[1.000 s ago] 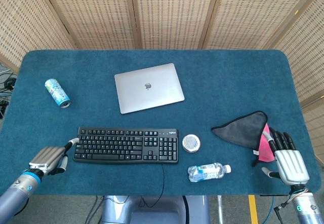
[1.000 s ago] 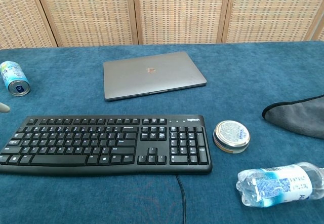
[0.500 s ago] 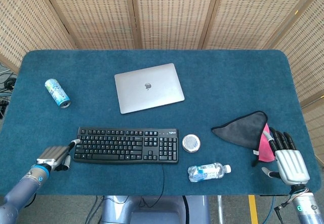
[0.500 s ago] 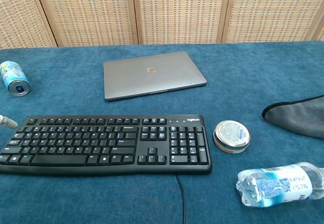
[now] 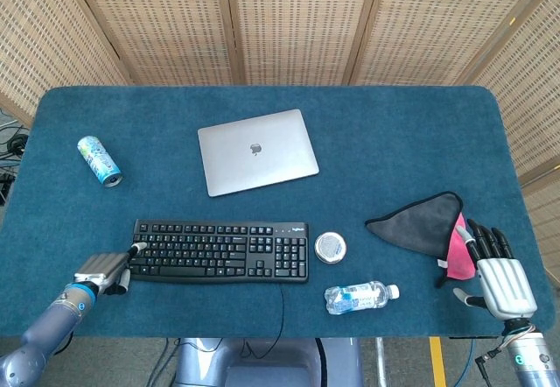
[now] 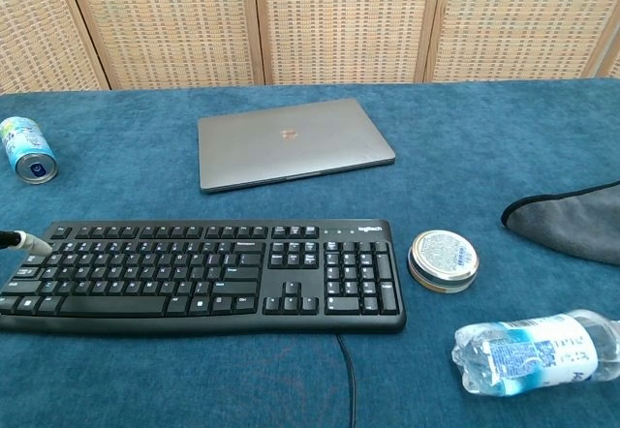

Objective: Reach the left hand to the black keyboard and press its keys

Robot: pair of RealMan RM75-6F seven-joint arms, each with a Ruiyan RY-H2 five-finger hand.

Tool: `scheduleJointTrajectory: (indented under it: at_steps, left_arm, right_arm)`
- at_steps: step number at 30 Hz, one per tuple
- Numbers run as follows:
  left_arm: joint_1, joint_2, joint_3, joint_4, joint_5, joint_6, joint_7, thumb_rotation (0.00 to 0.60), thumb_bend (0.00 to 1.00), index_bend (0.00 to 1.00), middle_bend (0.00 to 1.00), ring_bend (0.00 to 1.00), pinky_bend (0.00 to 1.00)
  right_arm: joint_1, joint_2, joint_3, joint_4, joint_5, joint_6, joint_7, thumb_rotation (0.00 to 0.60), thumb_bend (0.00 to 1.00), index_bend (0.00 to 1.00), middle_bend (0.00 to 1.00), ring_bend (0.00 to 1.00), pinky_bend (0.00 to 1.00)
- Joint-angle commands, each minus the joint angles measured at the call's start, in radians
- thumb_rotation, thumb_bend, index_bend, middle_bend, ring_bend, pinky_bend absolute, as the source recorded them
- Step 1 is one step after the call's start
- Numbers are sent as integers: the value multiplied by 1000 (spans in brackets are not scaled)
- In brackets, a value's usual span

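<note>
The black keyboard (image 5: 219, 250) lies flat near the table's front edge, left of centre, and shows in the chest view as well (image 6: 203, 273). My left hand (image 5: 107, 271) sits at its left end, back upward, most fingers curled under. One finger points out, and its fingertip (image 5: 138, 249) rests on the keys at the left edge; the chest view shows only this fingertip (image 6: 29, 242), at the keyboard's upper left corner. My right hand (image 5: 499, 277) hovers above the table at the front right, fingers spread, holding nothing.
A shut silver laptop (image 5: 256, 151) lies behind the keyboard. A drink can (image 5: 99, 160) lies on its side at the far left. A round tin (image 5: 330, 247) and a water bottle (image 5: 359, 297) sit right of the keyboard. A grey cloth (image 5: 420, 221) with a pink cloth (image 5: 457, 251) lies beside my right hand.
My left hand has moved down and its pointing finger has come from beside the keyboard onto its left-edge keys. The right hand has not moved.
</note>
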Motion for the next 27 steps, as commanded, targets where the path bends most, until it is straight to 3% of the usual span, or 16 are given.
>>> scheduleJointTrajectory:
  at_steps: [1, 27]
  left_arm:
    - [-6, -3, 4, 0, -5, 4, 0, 600, 809, 0, 716, 682, 440]
    - [-57, -37, 47, 20, -50, 26, -12, 600, 810, 0, 716, 682, 440]
  right_arm:
    - [0, 0, 0, 0, 0, 1, 1, 600, 20, 0, 0, 0, 0]
    - [-1, 0, 1, 4, -4, 5, 8, 600, 23, 0, 0, 0, 0]
